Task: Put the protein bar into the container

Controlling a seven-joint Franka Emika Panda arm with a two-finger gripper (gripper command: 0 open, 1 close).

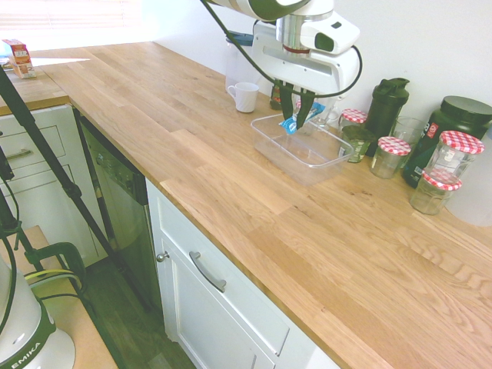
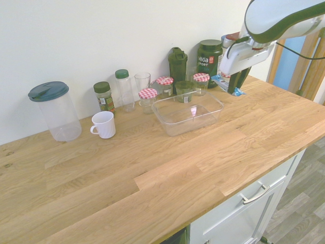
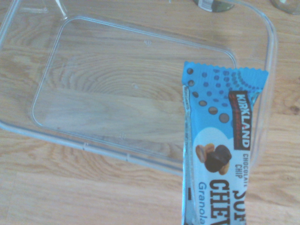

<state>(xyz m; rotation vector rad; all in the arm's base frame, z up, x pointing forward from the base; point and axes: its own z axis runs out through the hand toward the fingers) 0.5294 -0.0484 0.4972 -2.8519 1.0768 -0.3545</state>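
Presently, item one: tool (image 1: 295, 117), raised clear of the desk (image 1: 254, 200), pointing steeply down, its dark fingers clamped on the protein bar (image 1: 290, 125). The bar, a blue wrapper marked Kirkland with a chocolate-chip picture, hangs in the air from the fingers; in the wrist view its free end (image 3: 220, 140) overlaps one corner of the container (image 3: 269, 70). Item two: container (image 2: 216, 109), a clear shallow tub, standing on the desk with nothing in it. Behind it along the wall: glass jars with red-checked lids (image 2: 164, 81), a dark shaker bottle (image 2: 177, 63), a dark Vega tub (image 2: 209, 56). Further left: white mug (image 2: 104, 124) and a tall clear pitcher with a dark lid (image 2: 53, 109).
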